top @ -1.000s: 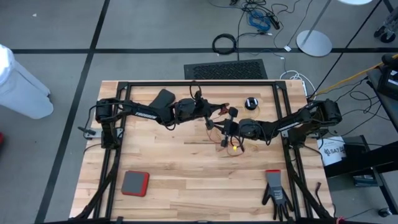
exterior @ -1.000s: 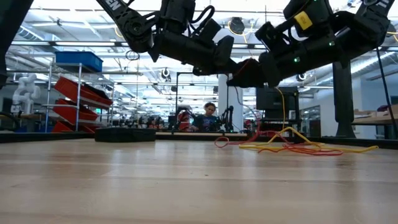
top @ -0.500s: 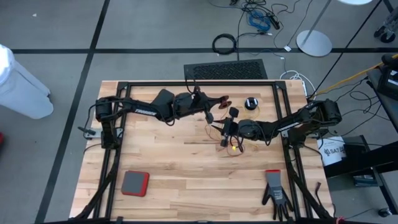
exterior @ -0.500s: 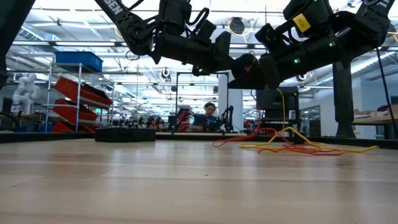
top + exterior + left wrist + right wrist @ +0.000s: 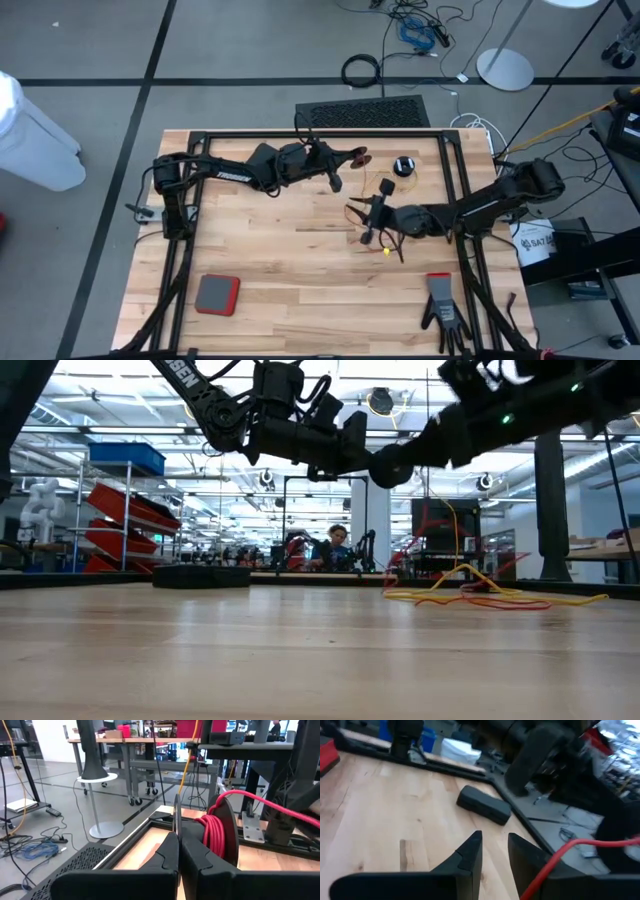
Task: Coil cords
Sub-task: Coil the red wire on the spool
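My left gripper is above the far middle of the table, shut on a small black reel wound with the reddish-orange cord. The cord's free length runs down to a loose tangle with the yellow cord on the table. My right gripper hangs open nearer the front, with the red cord passing beside one finger and nothing between its fingers. A second black reel lies flat on the table near the far right. My left gripper pinches the thin rim of one reel flange between its two fingers. The fingers lie level. The reel stands on edge, lifted clear of the table, and the red cord trails off from it.
A black block lies at the far left of the table, under my left arm in the high view. A red-and-grey pad sits near the front left and a black glove near the front right. Black frame rails edge the table.
My left gripper has carried the reel a little toward the table's far edge. My right gripper has risen. The red cord's loop on the table has been drawn in toward the tangle.
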Motion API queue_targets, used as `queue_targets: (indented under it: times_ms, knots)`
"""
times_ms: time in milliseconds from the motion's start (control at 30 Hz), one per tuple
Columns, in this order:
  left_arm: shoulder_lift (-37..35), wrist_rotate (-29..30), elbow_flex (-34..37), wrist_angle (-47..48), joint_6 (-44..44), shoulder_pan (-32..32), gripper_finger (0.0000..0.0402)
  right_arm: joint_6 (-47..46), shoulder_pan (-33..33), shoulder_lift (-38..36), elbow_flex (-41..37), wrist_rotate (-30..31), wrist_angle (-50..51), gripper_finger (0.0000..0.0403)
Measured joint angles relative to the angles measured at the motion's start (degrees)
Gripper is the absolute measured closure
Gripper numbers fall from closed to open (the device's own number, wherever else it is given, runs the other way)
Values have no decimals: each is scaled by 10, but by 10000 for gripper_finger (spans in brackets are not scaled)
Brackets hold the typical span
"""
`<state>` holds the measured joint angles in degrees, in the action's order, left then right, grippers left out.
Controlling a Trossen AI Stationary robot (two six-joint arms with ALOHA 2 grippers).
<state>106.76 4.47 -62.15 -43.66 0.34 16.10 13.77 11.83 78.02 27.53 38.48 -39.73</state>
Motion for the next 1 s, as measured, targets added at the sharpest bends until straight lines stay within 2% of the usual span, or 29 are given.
queue_targets:
  times_ms: [200, 433, 733, 1000]
  knots:
    - [0, 0, 0, -31, 16, -1, 401, -36, 29, -27, 0, 131, 41, 321]
    - [0, 0, 0, -54, 21, -10, 401, -54, 43, -35, 0, 234, 52, 321]
    - [0, 0, 0, -75, 67, -21, 401, -12, 79, -37, 0, 321, 0, 321]
    - [0, 0, 0, -75, 77, -24, 401, 18, 82, -37, 0, 321, -39, 329]
